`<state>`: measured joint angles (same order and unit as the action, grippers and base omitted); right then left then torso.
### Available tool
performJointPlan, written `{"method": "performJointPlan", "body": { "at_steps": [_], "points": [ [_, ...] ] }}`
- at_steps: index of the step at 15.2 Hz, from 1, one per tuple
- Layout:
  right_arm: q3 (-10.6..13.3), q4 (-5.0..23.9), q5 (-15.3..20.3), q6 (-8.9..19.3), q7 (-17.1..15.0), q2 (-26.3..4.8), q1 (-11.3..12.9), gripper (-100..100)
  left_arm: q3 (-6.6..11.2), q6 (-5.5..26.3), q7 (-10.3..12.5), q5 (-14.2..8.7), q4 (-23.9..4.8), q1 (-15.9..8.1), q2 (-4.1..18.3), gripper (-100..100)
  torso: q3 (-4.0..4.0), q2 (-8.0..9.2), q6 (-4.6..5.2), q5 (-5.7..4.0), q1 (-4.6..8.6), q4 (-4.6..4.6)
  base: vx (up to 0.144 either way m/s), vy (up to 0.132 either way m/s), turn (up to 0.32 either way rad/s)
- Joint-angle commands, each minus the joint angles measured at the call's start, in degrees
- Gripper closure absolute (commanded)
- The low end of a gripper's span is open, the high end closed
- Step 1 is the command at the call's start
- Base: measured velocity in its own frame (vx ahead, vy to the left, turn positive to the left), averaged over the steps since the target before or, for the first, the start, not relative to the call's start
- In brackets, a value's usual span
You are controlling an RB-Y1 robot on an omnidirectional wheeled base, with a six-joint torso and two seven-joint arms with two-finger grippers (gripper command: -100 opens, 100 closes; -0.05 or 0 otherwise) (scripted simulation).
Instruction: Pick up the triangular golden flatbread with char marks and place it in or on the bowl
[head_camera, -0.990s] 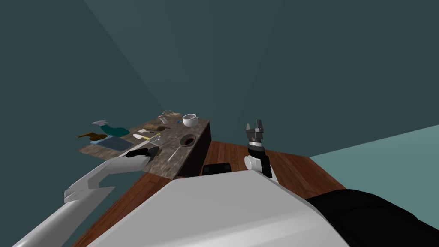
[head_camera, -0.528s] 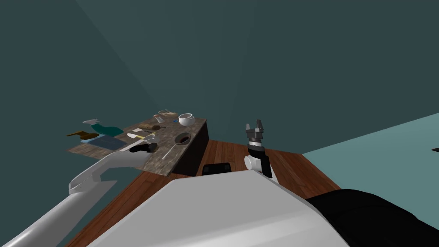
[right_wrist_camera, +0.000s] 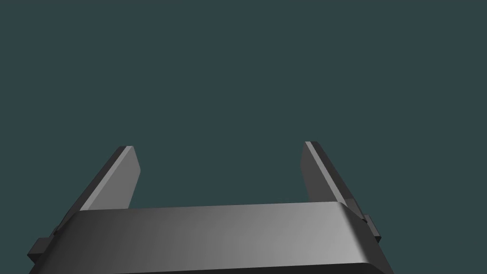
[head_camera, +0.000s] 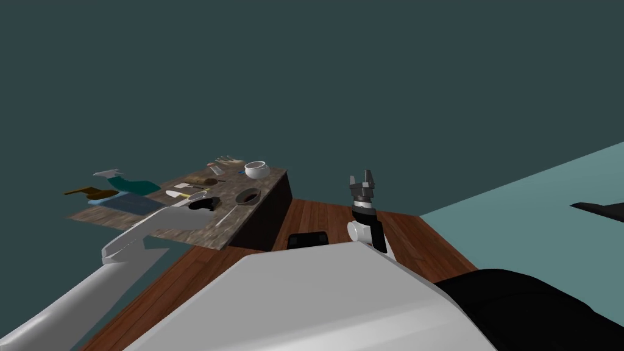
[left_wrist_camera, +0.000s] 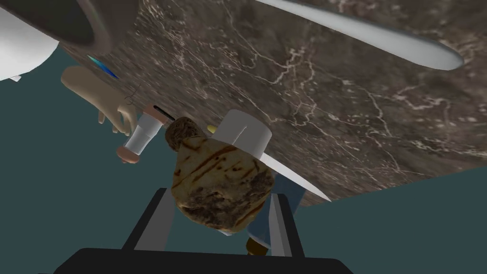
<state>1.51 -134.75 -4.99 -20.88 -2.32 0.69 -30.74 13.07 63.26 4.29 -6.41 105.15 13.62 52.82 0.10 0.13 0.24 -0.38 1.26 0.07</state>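
Left jaws pressing charred golden flatbread [left_wrist_camera: 221, 183], veined brown stone counter [left_wrist_camera: 333, 95]

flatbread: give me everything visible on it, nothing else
The flatbread is a rough triangle with rounded corners, golden tan with dark char streaks and a browner patch at its broad end. Surface looks bumpy, matte. It sits between the left gripper's fingers, which press its two sides; broad end nearest the gripper body, narrow end pointing away. Behind it lie a white knife and the marbled brown table; whether it touches either cannot be told.
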Motion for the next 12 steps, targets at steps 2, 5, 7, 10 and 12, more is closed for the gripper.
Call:
{"method": "performJointPlan", "body": {
  "at_steps": [2,5,7,10,12],
  "points": [
    [0.00,0.00,0.00,0.00,0.00,0.00,-0.01,0,0.14,-0.32,-2.29,0.31,1.43,0.36,0.32,100,-0.08,-0.13,0.01,-0.01,0.01,-0.03,0.070,-0.187,0.012],
    [-0.01,0.00,0.00,0.00,0.00,-0.01,-0.01,0,0.47,-1.02,-4.85,-0.62,2.35,0.65,0.43,100,-0.21,-0.34,0.03,0.02,-0.23,-0.10,0.081,-0.127,0.015],
    [-0.01,0.00,0.00,0.00,0.00,-0.01,-0.01,0,0.76,-1.60,-6.80,-1.47,2.97,0.85,0.48,100,-0.26,-0.41,0.03,0.06,-0.46,-0.12,0.082,-0.077,0.018],
    [-0.01,0.00,0.00,0.00,0.00,-0.01,-0.01,0,1.22,-2.53,-9.69,-2.85,3.82,1.17,0.52,100,-0.29,-0.47,0.02,0.10,-0.54,-0.14,0.089,-0.085,0.027],
    [-0.02,0.00,0.00,0.00,0.00,-0.02,-0.01,0,1.51,-3.12,-11.41,-3.74,4.30,1.39,0.52,100,-0.27,-0.41,0.00,0.11,-0.59,-0.13,0.065,-0.074,0.022]
  ]
}}
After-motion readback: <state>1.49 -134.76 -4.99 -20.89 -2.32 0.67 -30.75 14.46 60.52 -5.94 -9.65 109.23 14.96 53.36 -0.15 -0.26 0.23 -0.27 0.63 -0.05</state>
